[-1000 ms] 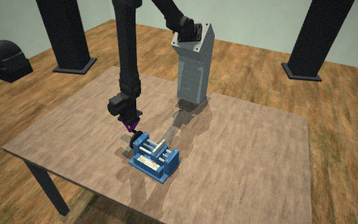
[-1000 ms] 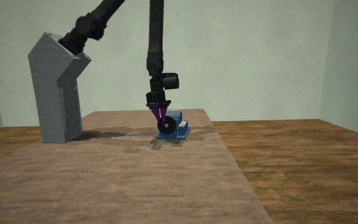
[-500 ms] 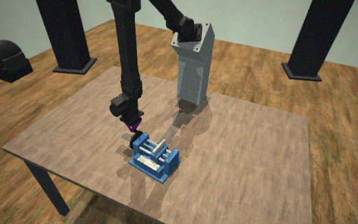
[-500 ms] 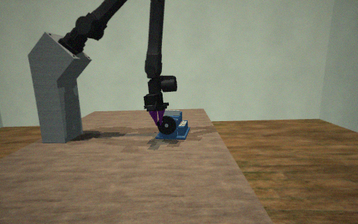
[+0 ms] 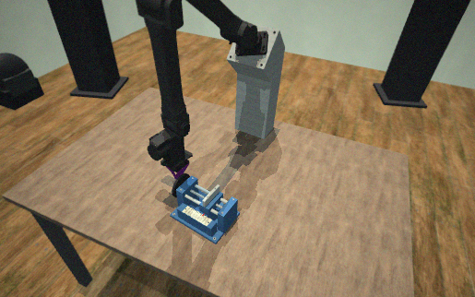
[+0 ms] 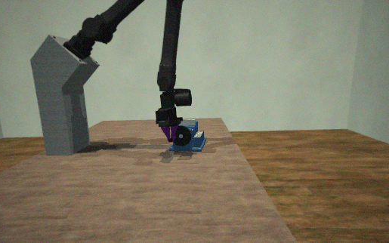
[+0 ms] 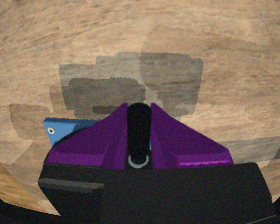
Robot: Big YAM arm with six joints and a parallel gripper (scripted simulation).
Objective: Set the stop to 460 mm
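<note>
1 arm (image 5: 169,88), 1 blue fixture (image 5: 224,217), 1 handwheel (image 6: 183,136), 1 table (image 5: 333,194)

Wood floor (image 5: 453,152), pale green walls (image 6: 265,56)

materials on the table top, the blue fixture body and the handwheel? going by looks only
Table top: looks like wood, matte, brown with streaked grain.
Blue fixture body: probably painted metal or plastic; flat uniform blue, no grain, so it stays open.
Handwheel: plain black disc, dull, could be plastic or blackened metal. The end effector is shut on its crank handle, purple fingers either side.
</note>
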